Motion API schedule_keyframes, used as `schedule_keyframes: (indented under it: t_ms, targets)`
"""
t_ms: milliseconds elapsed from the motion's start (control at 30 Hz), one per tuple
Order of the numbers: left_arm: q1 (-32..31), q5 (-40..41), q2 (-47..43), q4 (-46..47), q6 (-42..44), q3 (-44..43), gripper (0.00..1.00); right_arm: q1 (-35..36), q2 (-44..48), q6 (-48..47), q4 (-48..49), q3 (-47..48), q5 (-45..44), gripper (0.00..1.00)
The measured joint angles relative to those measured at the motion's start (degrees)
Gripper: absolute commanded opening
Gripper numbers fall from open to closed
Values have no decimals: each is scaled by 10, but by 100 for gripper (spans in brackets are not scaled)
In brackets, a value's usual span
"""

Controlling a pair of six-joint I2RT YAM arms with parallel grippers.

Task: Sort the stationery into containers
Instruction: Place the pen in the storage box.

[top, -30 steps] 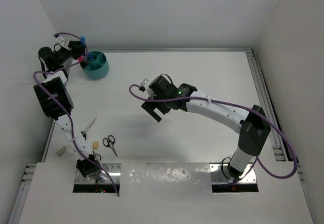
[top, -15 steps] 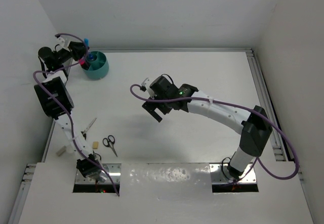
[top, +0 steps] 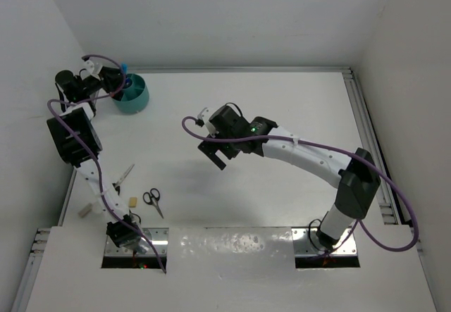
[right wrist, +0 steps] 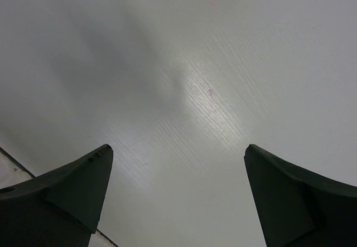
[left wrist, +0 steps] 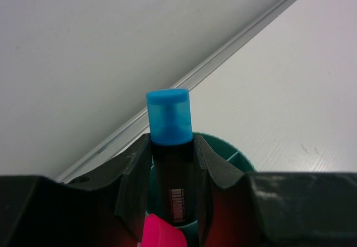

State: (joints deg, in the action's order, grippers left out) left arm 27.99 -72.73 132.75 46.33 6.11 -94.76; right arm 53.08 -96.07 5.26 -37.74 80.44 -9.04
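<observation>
Left hand (left wrist: 170, 146), wrist view: both fingers are closed partway against the dark barrel of the light-blue marker (left wrist: 168, 116). The marker's long axis stands roughly upright, across the fingers, and its blue cap stands clear above the fingertips. A pink item (left wrist: 162, 233) shows at the lower edge, just beside the barrel; what it is cannot be told.

Directly behind the held marker lies the teal cup (left wrist: 237, 159), with one inner divider visible. Whether the marker's hidden lower end is already within a compartment cannot be told.

Overhead view: the left hand (top: 116, 79) sits at the left rim of the cup (top: 134, 95), in the far-left corner of the surface (top: 282, 101). The left arm is therefore much the nearer to the container, and the coming placement probably turns on keeping the barrel in line with one compartment.

The right hand (top: 215, 158) hangs over mid-surface, well apart from the cup. Its fingers are spread wide and hold nothing, as its own view (right wrist: 177, 146) confirms. The scissors (top: 153, 201) and a tan eraser (top: 132, 201) lie near the left arm's base.
</observation>
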Motion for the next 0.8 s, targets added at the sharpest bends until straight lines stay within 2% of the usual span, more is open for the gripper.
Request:
schedule_keyframes:
  t_ms: [133,233,567,800]
  targets:
    - [4,-5,0,-15,10,3,0,1,3,3,0,0,0,99]
    - [6,-6,0,6,-13,5,0,2,3,3,0,0,0,99]
    - [9,21,0,183,-188,-12,0,7,3,-1,-10,30,-1,99]
    - [23,23,-47,232,-249,24,0,14,12,0,4,5,-10,99]
